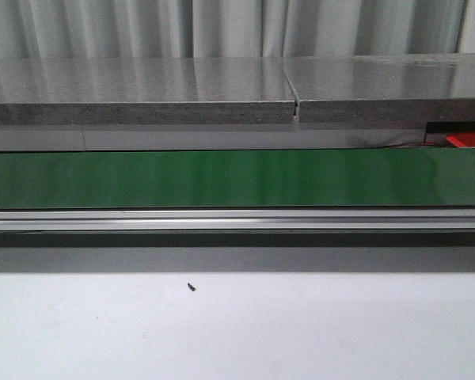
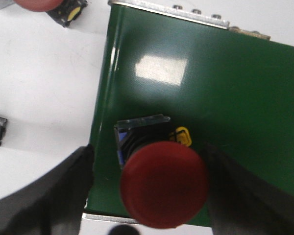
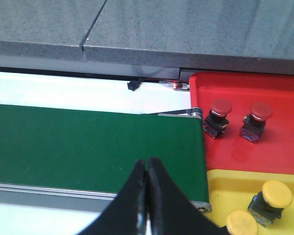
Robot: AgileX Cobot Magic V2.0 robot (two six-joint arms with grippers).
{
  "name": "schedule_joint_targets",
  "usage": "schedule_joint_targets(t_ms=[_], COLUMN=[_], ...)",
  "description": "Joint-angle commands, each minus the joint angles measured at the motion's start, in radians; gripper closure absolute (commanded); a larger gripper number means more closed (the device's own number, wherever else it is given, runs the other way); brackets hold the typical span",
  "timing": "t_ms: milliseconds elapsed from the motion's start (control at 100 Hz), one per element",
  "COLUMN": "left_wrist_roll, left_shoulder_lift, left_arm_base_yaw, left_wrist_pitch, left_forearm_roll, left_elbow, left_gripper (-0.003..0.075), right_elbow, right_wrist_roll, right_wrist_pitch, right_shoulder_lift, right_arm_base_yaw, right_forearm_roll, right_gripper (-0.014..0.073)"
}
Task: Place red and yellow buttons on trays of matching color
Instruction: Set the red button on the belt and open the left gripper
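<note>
The red mushroom-head push button (image 2: 164,188) with its dark square base stands on the green conveyor belt (image 2: 225,98), between the wide-open jaws of the left gripper (image 2: 149,196). Centre on the base, then close squarely and lift vertically. The right gripper (image 3: 147,196), jaws pressed together and empty, hovers near the red plastic tray (image 3: 279,142) and yellow plastic tray (image 3: 225,188).

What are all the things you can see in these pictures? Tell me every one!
Conveyor belt: one, green, running across the table.
Red tray: one, at the belt's end.
Yellow tray: one, beside the red tray.
Red buttons: two in the red tray; one on the belt between the left fingers; one partly seen off the belt.
Yellow buttons: two, in the yellow tray.
Small screw: one, dark, on the white table.
Left gripper: open.
Right gripper: shut, empty.
</note>
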State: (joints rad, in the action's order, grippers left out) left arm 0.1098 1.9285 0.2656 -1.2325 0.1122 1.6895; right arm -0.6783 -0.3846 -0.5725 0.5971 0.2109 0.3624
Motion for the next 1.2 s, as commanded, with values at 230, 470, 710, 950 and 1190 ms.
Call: schedule_joint_targets(t_ms=[230,470,710,950,1190], left_wrist_roll=[0.009,0.004,-0.024,-0.067,-0.078], left_shoulder_lift=[-0.079,-0.128,-0.141,-0.141,-0.141], left_arm_base_yaw=[-0.005,0.005,0.106,0.229,0.305], left_wrist_pitch=[-0.042,-0.042,-0.048,-0.05,-0.05], left_forearm_roll=[0.045,0.078,0.078,0.031,0.015], left_elbow=[0.089,0.167,0.171,0.157,0.038], left_gripper=[0.0223,0.0225,0.0225,0.0225,0.0225], right_elbow=[-0.023,-0.023,-0.023,-0.023,-0.023], right_wrist_roll=[-0.008,-0.008,-0.008,-0.008,-0.008], right_wrist_pitch=[0.065,0.065,0.065,0.065,0.065], right_shoulder_lift=[0.0,0.0,0.0,0.0,0.0], right_arm_base_yaw=[-0.002,-0.002,-0.002,-0.002,-0.002], right_forearm_roll=[0.016,0.016,0.016,0.016,0.016], right_gripper=[0.0652,0.0652,0.0652,0.0652,0.0652])
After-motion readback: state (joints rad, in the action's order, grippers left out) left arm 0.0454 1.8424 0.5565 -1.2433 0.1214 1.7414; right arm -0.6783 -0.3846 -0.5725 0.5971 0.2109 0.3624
